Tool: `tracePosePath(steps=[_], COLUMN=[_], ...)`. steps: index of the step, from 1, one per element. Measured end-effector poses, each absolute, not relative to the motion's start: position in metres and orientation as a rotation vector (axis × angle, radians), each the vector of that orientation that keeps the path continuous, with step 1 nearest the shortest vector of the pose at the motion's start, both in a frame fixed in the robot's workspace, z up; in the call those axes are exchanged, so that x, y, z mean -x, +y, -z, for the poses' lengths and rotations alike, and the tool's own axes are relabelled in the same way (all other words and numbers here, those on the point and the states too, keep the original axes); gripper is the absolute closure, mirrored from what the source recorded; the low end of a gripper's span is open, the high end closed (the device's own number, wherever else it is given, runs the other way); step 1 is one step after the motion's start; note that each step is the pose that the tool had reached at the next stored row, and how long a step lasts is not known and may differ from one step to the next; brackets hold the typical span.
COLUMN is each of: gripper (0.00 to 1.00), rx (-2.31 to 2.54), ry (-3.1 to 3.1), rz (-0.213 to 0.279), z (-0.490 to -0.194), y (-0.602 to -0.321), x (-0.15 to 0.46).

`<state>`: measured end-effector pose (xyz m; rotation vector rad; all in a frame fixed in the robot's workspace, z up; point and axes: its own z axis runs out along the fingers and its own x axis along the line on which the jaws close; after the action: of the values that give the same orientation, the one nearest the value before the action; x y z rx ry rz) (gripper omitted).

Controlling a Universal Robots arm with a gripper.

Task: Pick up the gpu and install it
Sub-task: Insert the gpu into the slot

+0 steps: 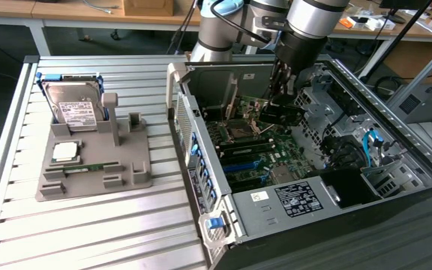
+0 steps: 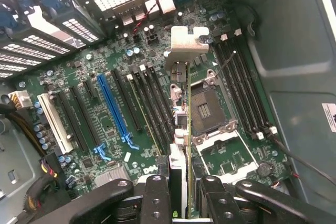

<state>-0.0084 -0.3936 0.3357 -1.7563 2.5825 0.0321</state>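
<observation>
One open computer case [image 1: 396,146] holds the motherboard [image 1: 253,152]. In the exterior view the gpu [image 1: 280,116] hangs toward one o'clock of the board's centre, just above it. The gripper [image 2: 182,195] is closed tight on the card. The robot's best course is to hold the card upright, edge parallel to the blue slot [image 2: 113,103], and press evenly.

In the wrist view the gpu [image 2: 180,156] shows edge-on as a thin strip, its faces out of sight and its near end hidden inside the grip of the claw [image 2: 182,195], whose body the picture's edge cuts off. In the exterior view the arm [image 1: 306,28] is cut off at the top edge, and the print on the power supply label [image 1: 298,198] and the hard drive label [image 1: 75,112] is too small to read.
</observation>
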Motion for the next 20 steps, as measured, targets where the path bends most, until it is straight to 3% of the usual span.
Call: tracePosePath(steps=[20], gripper=[0.73], rx=[1.822], ry=[2.537], rz=[-0.033], z=[-0.3357], y=[-0.3936], x=[0.0084])
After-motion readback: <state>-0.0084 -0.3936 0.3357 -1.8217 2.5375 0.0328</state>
